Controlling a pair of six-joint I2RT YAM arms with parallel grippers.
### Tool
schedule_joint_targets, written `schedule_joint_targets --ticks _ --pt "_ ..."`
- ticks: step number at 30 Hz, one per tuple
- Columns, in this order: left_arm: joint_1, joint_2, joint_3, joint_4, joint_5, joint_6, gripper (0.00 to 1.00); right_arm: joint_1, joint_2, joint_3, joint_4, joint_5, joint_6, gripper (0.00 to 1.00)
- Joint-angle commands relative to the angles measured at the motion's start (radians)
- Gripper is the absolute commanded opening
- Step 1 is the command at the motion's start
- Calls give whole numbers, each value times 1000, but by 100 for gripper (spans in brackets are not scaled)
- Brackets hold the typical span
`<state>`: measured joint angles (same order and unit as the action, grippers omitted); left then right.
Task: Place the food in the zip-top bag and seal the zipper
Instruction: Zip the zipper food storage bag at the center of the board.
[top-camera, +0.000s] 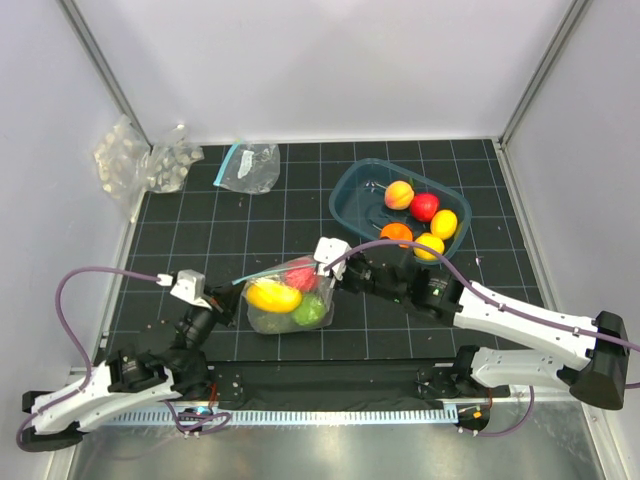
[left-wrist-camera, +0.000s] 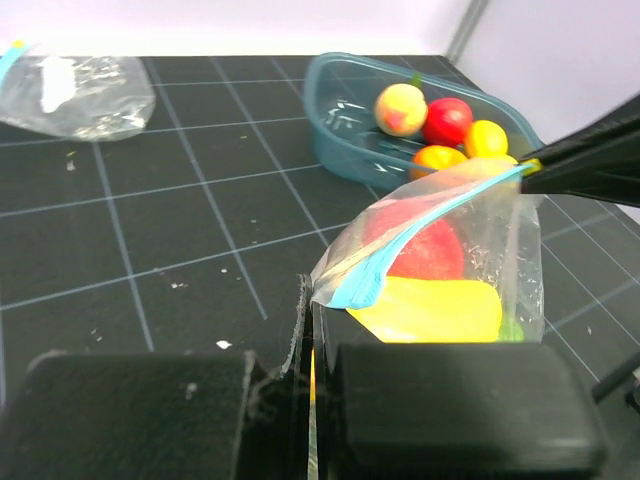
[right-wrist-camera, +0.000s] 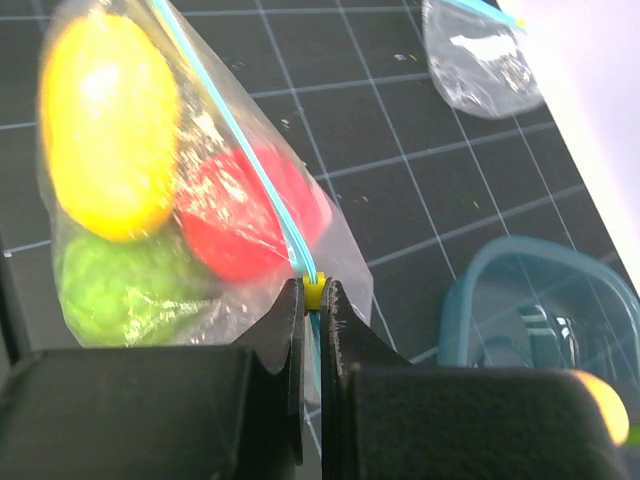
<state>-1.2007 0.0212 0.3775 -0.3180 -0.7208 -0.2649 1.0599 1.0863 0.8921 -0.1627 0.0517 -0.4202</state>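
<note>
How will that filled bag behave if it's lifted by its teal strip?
Probably floppy: the zip-top bag is thin crinkled film, stretched only where the left gripper and right gripper pinch its zipper edge. Likely bottom-heavy, with lemon, red ball and green ball slumped low.

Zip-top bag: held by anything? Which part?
Both hold the zip-top bag: left pincer pinches its plastic edge by one zipper end; right pincer clamps the yellow slider at the other.

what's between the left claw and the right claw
The zip-top bag, holding a lemon, a red ball and a green ball; its teal zipper stretches from left claw to right claw. The top view shows it.
</note>
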Motion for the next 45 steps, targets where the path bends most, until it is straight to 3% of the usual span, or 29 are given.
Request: schedule_joint_targets --ticks 1,17,26,31,35,39,42,43,45 --pt "13 -66 58 -56 -244 -20 0 -43 -31 38 -95 272 14 1" --pt "13 -64 55 -61 -270 -30 0 -38 -14 62 -196 462 8 1" --pt "13 -64 52 -61 -266 -27 0 -3 95 108 -264 688 -12 1" --pt "13 -64 44 -46 -243 -16 0 3 45 81 -224 636 -12 1" --pt "13 -61 11 25 -164 35 4 2 -79 2 -74 489 -17 41" --pt "13 -50 6 48 -134 44 10 2 -161 -53 5 387 -22 52" --pt "13 -24 -3 88 -89 46 25 2 -170 -71 43 329 -22 58" --pt "13 -24 -5 95 -77 53 37 2 -170 -74 58 318 -19 59" --pt "13 29 1 109 -65 56 48 2 -175 -82 80 294 -9 61"
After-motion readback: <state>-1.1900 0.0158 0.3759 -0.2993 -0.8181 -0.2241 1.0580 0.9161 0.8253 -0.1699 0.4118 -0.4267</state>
